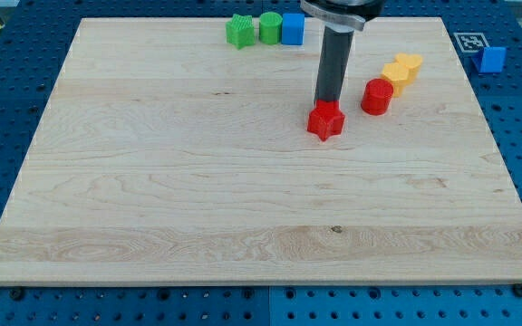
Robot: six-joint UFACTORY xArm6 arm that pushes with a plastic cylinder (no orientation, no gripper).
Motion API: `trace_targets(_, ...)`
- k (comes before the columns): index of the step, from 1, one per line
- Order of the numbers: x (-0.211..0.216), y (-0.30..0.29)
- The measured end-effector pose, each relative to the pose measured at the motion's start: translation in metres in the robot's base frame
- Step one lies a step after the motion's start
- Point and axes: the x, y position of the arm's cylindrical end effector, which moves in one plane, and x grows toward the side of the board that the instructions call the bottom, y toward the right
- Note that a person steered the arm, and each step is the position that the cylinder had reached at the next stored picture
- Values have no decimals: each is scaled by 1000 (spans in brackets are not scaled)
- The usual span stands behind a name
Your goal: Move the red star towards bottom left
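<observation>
The red star [326, 121] lies on the wooden board [198, 199], right of centre in the upper half of the view. My rod comes down from the view's top, and my tip [327, 101] stands right at the star's upper edge, touching it or nearly so. A red cylinder [377, 96] stands to the star's right, a little higher in the view.
Two yellow blocks [401, 70] sit just beyond the red cylinder at the upper right. A green star [238, 31], a green cylinder [269, 28] and a blue cube [293, 28] line the board's top edge. Another blue cube [491, 60] lies off the board at the right.
</observation>
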Motion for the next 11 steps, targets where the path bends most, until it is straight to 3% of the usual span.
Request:
trace_targets(5, 27, 33)
trace_targets(9, 58, -37)
trace_targets(11, 65, -37)
